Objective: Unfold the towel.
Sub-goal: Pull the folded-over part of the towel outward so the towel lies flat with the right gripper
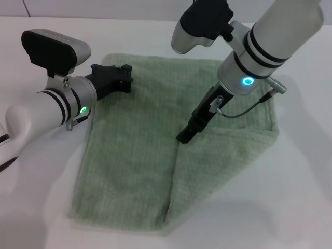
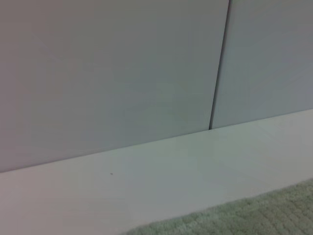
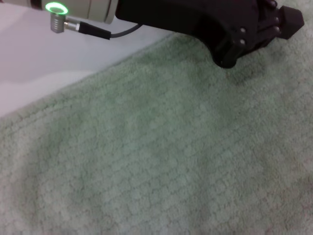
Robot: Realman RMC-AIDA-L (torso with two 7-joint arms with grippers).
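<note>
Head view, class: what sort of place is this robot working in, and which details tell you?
Probably a lab or test bench: a bare white table, plain pale wall panels behind it, and only a green towel laid out between the two grippers.

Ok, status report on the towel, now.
Left gripper at towel's far-left corner. Right gripper down mid-towel at the fold edge. Towel partly folded. No obstructions.

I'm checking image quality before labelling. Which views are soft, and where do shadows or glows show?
Head view: sharp; the right gripper casts a faint shadow on the towel; rings glow on both arms, green on the left, blue on the right. Left wrist view: soft, mostly wall, towel edge blurred. Right wrist view: weave clear, left gripper shadowing the cloth.
</note>
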